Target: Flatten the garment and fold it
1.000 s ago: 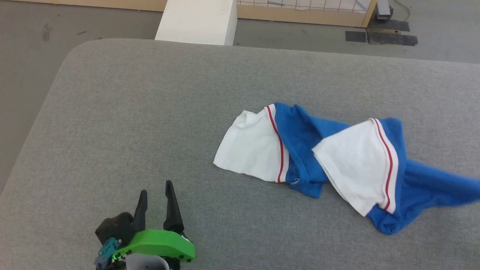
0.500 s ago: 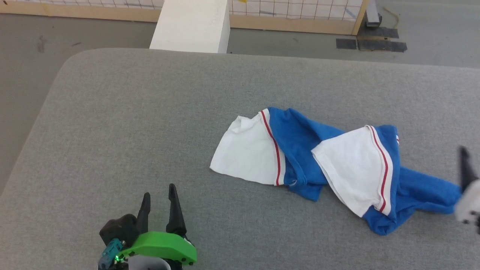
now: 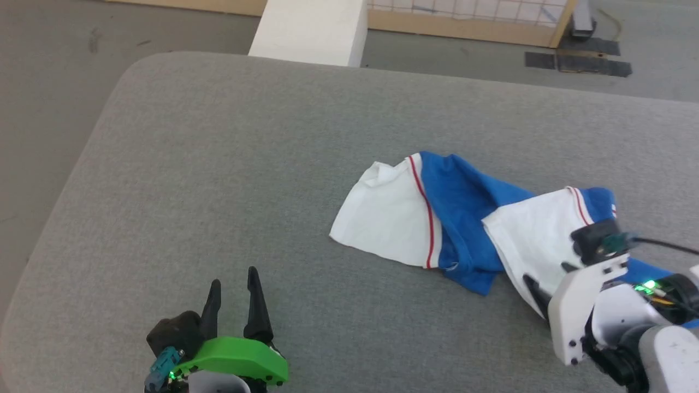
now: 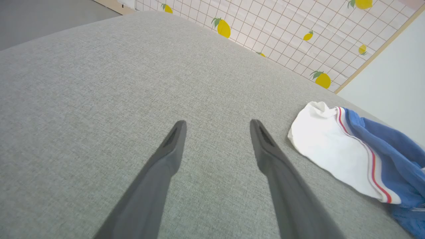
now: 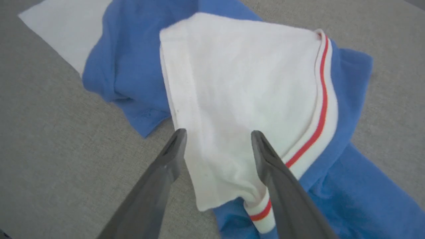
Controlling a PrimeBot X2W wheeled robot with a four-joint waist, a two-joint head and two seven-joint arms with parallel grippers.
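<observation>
Grey table [image 3: 218, 164] bearing crumpled garment [image 3: 464, 218], right end effector [image 5: 217, 134] splayed empty over white sleeve [image 5: 239, 83], left end effector [image 3: 234, 277] open lower left.

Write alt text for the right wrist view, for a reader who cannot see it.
The open right gripper, two dark fingers spread, is aimed at a white sleeve of the crumpled garment, a blue jersey with red stripe trim. It lies bunched on a grey fabric surface, its other sleeve at the upper left.
</observation>
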